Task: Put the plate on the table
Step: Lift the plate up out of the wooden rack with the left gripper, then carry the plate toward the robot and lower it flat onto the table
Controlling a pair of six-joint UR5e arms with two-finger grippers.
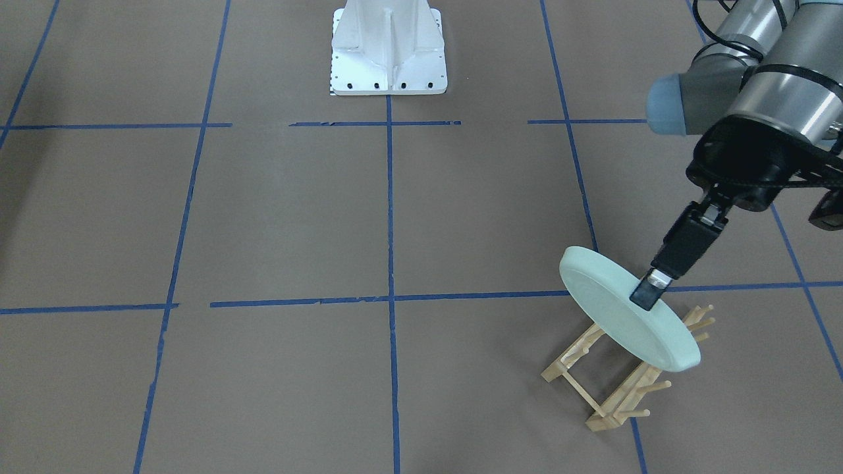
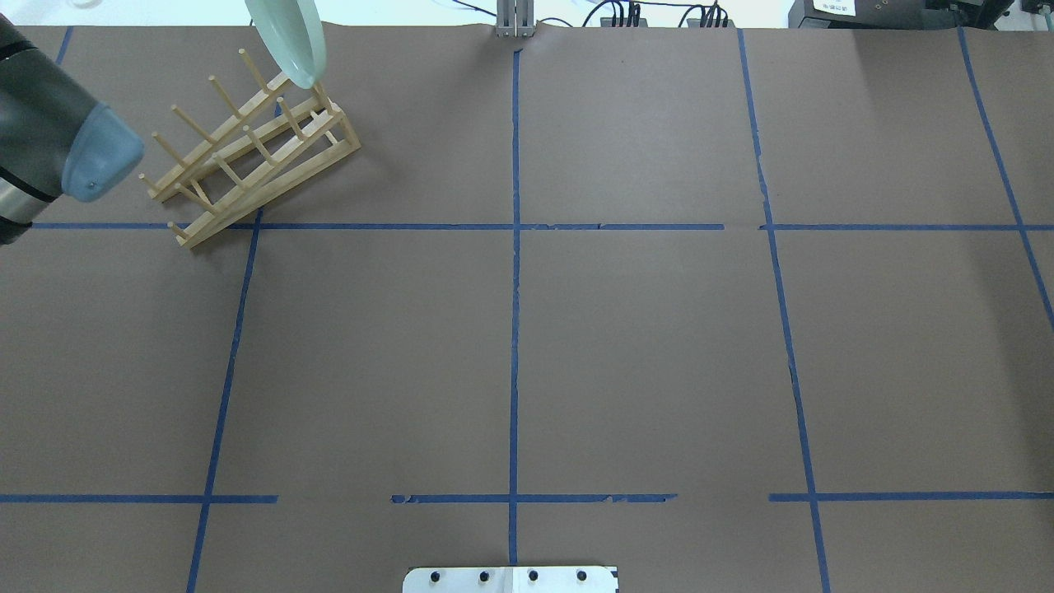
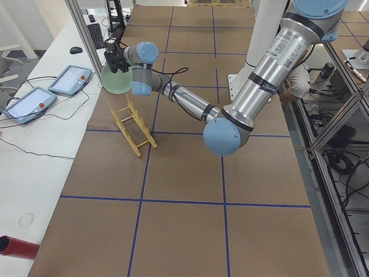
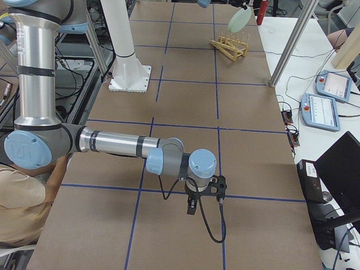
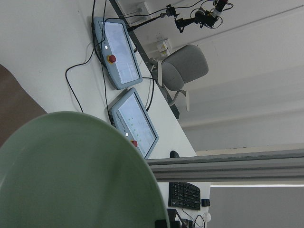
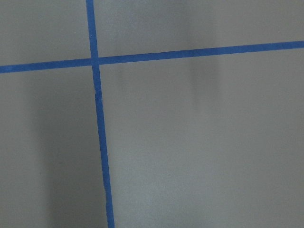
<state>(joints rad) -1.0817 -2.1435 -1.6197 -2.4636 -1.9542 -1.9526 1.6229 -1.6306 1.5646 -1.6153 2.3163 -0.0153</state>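
The pale mint-green plate [image 1: 619, 316] is held on edge, tilted, just above the far end of the wooden rack [image 1: 612, 385]. My left gripper [image 1: 649, 291] is shut on the plate's upper rim. The plate also shows in the overhead view [image 2: 290, 37], the exterior left view [image 3: 117, 82], the exterior right view [image 4: 240, 18] and the left wrist view [image 5: 71, 175]. My right gripper [image 4: 192, 205] hangs low over the brown table [image 2: 642, 354]. It shows only in the exterior right view, so I cannot tell whether it is open or shut.
The pegged rack [image 2: 247, 140] stands near the table's far left corner. The white robot base [image 1: 388, 52] is at the near middle edge. Two teach pendants [image 3: 69, 79] lie on the white bench beyond the plate. A metal post [image 4: 289, 42] stands at the table's far side.
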